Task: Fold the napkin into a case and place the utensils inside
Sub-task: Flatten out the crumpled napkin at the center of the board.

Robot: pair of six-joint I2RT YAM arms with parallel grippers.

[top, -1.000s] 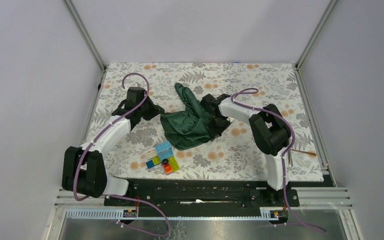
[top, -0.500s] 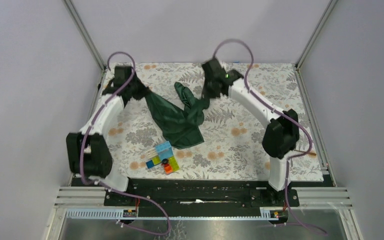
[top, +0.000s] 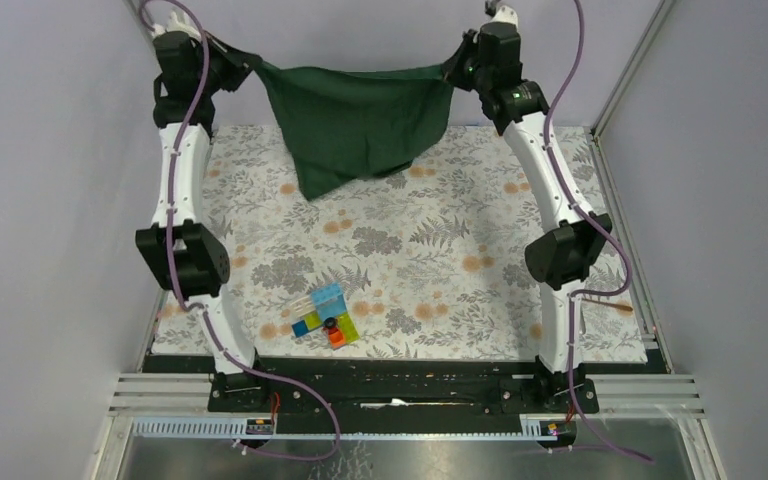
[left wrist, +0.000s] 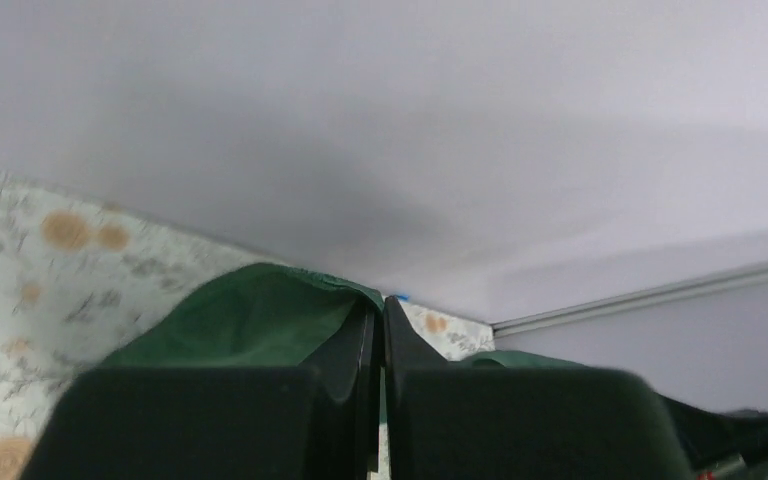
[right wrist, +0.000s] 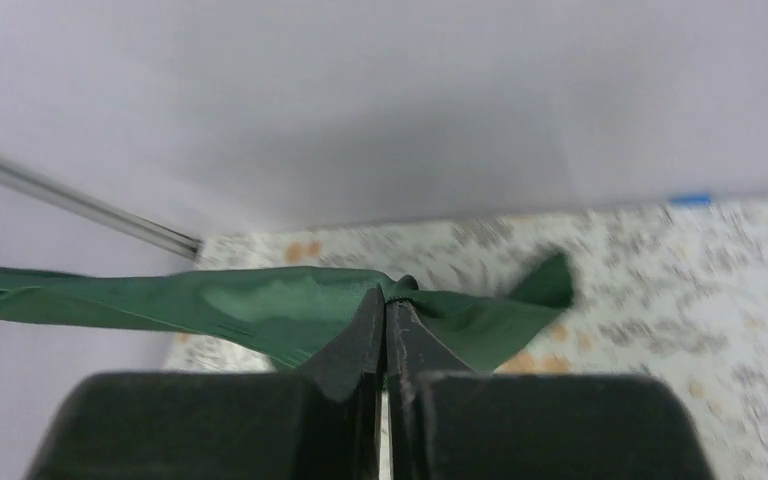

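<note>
The dark green napkin (top: 360, 115) hangs as a spread sheet above the far end of the table, pulled taut along its top edge, its lower corner drooping left; no case is in view. My left gripper (top: 251, 68) is shut on its upper left corner, and my right gripper (top: 456, 66) on the upper right one. In the left wrist view, the closed left gripper (left wrist: 380, 305) pinches the napkin (left wrist: 250, 320). The right wrist view shows the right gripper (right wrist: 388, 296) clamped on the napkin (right wrist: 210, 305). Of the utensils, a copper-coloured spoon (top: 620, 307) lies at the table's right edge.
A cluster of colourful plastic blocks (top: 325, 318) sits near the front middle of the floral table covering (top: 410, 260). Grey walls and metal frame posts (top: 175, 70) close in the back and sides. Both arms stand stretched up along the table's sides.
Both arms rose from the table's middle to the far end, lifting the crumpled napkin and pulling it apart into a hanging sheet.
</note>
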